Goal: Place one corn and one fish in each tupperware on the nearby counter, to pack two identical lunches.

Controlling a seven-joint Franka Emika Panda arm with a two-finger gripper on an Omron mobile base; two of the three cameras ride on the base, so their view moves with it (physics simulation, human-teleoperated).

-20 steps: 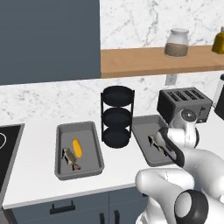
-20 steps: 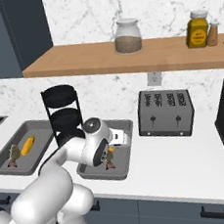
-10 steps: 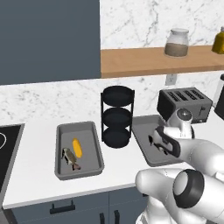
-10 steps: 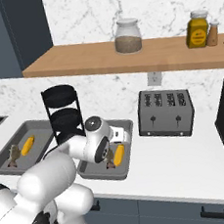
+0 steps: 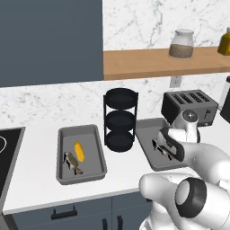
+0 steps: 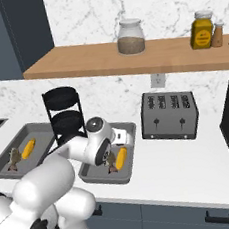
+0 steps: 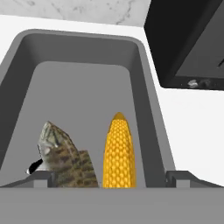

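In your left base view, take the black rack in the middle of the counter as the landmark. Left of it sits one tray with a corn and a fish lying side by side, fish on the left, both inside the rim. Right of the rack is the second tray, and your gripper hangs right over it with another fish at its tip. A toaster stands behind that tray, further right of the rack, and a jar sits on the wooden shelf above.

In your right base view things are laid out the same way around the rack: the far tray is to its left with its corn and fish, and the near tray sits just right of the rack, in front of the toaster. The gripper points down into that tray, with a brown fish under it and a second corn just beside it on the toaster side.

In your hand view you're looking straight into the tray. The corn lies flat along the tray floor, and the fish is just left of it, head up, apart from the cob by a thin gap. Your fingers stand wide apart at the two bottom corners, and nothing's pinched between them. Whether the fish is resting on the tray floor yet, I can't tell.
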